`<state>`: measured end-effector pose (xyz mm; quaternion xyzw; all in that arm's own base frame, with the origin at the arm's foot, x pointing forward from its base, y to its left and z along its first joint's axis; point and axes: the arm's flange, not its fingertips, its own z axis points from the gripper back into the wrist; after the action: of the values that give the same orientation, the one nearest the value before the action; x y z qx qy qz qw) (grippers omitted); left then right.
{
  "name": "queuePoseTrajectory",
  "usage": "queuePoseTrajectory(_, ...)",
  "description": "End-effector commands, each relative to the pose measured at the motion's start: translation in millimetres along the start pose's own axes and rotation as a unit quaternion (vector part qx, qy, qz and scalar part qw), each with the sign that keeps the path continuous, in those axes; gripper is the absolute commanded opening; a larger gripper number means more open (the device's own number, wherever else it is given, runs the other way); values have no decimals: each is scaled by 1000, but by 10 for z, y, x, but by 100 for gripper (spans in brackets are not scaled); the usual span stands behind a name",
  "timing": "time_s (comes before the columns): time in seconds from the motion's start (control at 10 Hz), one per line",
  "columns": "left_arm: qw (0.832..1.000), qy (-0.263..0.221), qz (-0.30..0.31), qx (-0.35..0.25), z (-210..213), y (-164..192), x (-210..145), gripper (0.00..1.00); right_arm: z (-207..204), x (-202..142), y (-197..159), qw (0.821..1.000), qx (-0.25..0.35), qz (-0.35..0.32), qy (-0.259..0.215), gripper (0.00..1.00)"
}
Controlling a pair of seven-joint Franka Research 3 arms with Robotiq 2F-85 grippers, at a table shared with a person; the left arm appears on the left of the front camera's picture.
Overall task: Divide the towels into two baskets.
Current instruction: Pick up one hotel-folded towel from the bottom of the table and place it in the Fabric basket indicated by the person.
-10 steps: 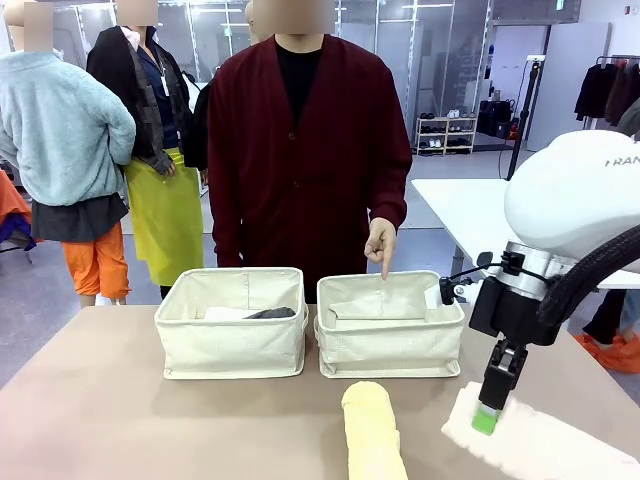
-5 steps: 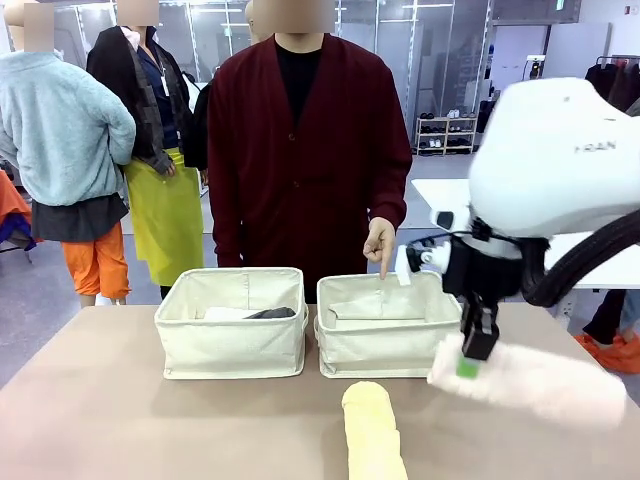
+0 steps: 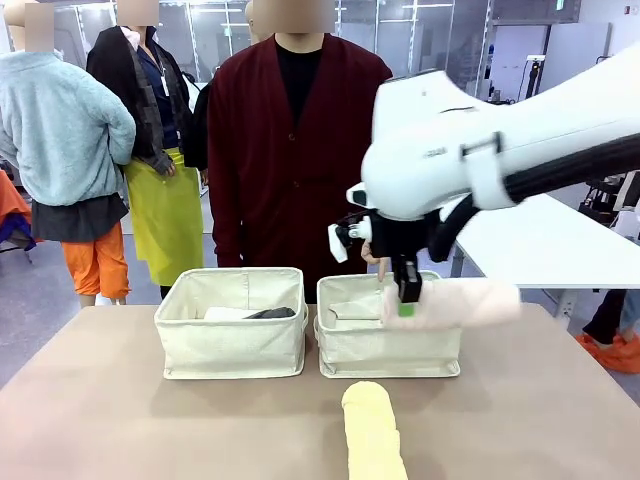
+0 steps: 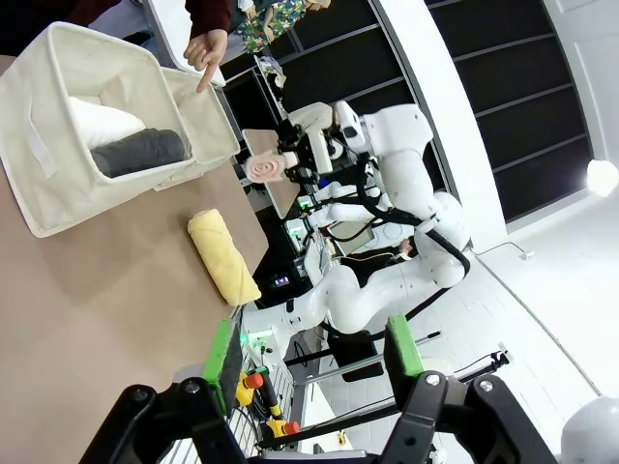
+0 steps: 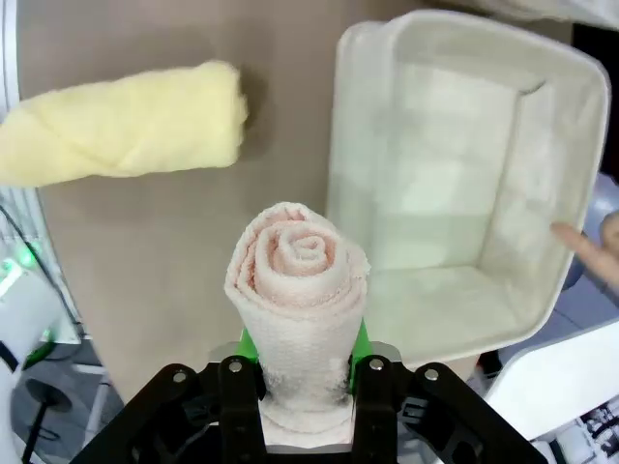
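Note:
My right gripper (image 3: 408,297) is shut on one end of the pale pink towel (image 3: 460,302), which sticks out level to the right above the right basket (image 3: 385,350). In the right wrist view the gripper (image 5: 302,340) clamps the pink roll (image 5: 298,275) end-on, beside that basket (image 5: 527,184), whose inside looks bare. A pale yellow towel (image 3: 372,430) lies on the table in front of it. The left basket (image 3: 230,345) holds a white towel (image 4: 102,121) and a dark grey towel (image 4: 140,153). My left gripper (image 4: 311,353) hangs open above the table.
A person in a dark red cardigan stands behind the baskets, one hand (image 4: 205,48) pointing down at the right basket. Brown tabletop (image 3: 130,420) lies bare in front of the left basket. A white table (image 3: 540,240) stands at the back right.
My right gripper has lifted the pink towel off the table at the right and carried it up and to the left, over the right basket. The yellow towel has not moved.

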<state>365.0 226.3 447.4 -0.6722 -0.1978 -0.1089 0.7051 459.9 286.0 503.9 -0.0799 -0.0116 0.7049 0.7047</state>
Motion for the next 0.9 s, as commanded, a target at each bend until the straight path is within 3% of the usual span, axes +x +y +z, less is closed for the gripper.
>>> queuePoseTrajectory(0.0,1000,3,-1,0,10,-46,-39,76,60,296,-358,1000,-6,-1,31,37)
queuePoseTrajectory(0.2,1000,3,-1,0,10,-46,-39,76,-105,523,-754,999,-5,6,50,37)
queuePoseTrajectory(0.4,1000,3,-1,0,10,-46,-39,76,-288,562,-995,999,-10,21,40,37)
queuePoseTrajectory(0.5,1000,3,-1,0,10,-46,-39,76,-371,575,-1129,999,-24,18,37,56)
queuePoseTrajectory(0.6,1000,3,-1,0,10,-46,-39,76,-434,586,-1207,998,-33,17,41,64)
queuePoseTrajectory(0.7,1000,3,-1,0,10,-46,-39,76,-473,585,-1225,998,-31,14,48,64)
queuePoseTrajectory(0.8,1000,3,-1,0,10,-46,-39,76,-506,565,-1216,998,-33,7,57,92)
